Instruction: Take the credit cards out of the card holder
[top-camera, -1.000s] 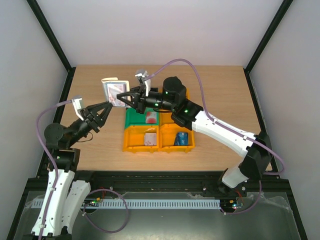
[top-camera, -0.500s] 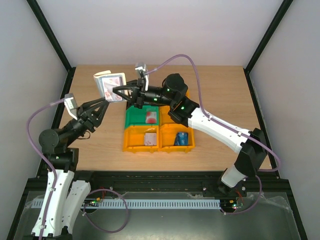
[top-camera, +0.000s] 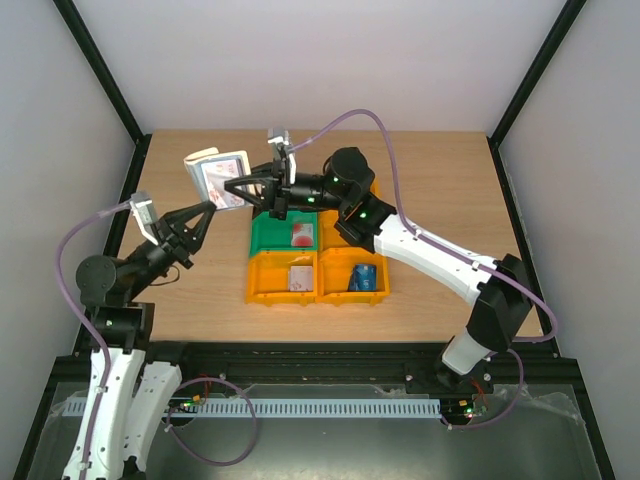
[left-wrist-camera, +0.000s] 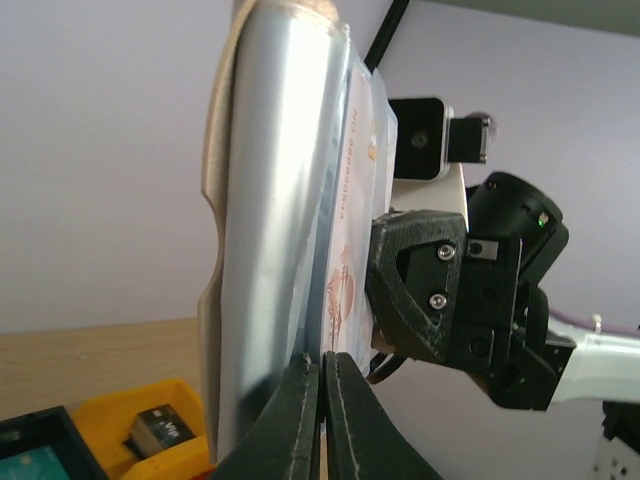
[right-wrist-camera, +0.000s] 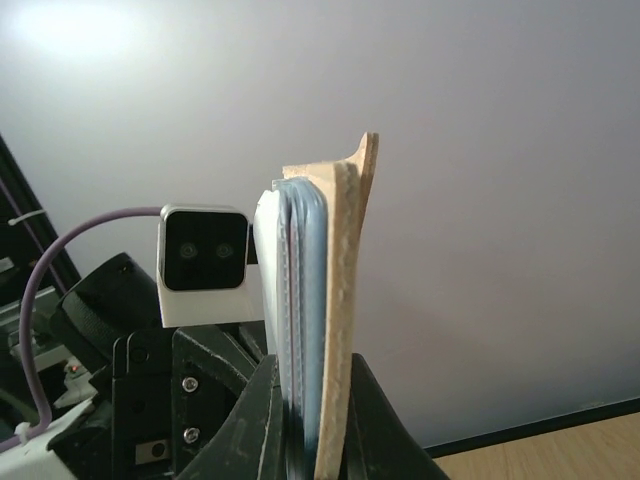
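The card holder (top-camera: 214, 176), pale grey-blue with tan edges, is held upright in the air over the table's far left. My right gripper (top-camera: 233, 190) is shut on it from the right; in the right wrist view its jaws (right-wrist-camera: 305, 395) clamp the holder (right-wrist-camera: 325, 300) edge-on. My left gripper (top-camera: 206, 208) reaches up from below. In the left wrist view it (left-wrist-camera: 322, 362) is pinched shut on the thin lower edge of a white-pink credit card (left-wrist-camera: 350, 260) lying against the holder (left-wrist-camera: 270, 230).
A green bin (top-camera: 270, 238) holds a red-white card (top-camera: 303, 236). Two orange bins (top-camera: 262, 285) hold a pale card (top-camera: 300, 277) and a blue one (top-camera: 364, 277). The left wrist view shows an orange bin (left-wrist-camera: 90, 420) with a black card (left-wrist-camera: 160, 432).
The holder has moved left and slightly up, carried by my right gripper. My left arm has risen slightly, its gripper staying at the holder's lower edge.
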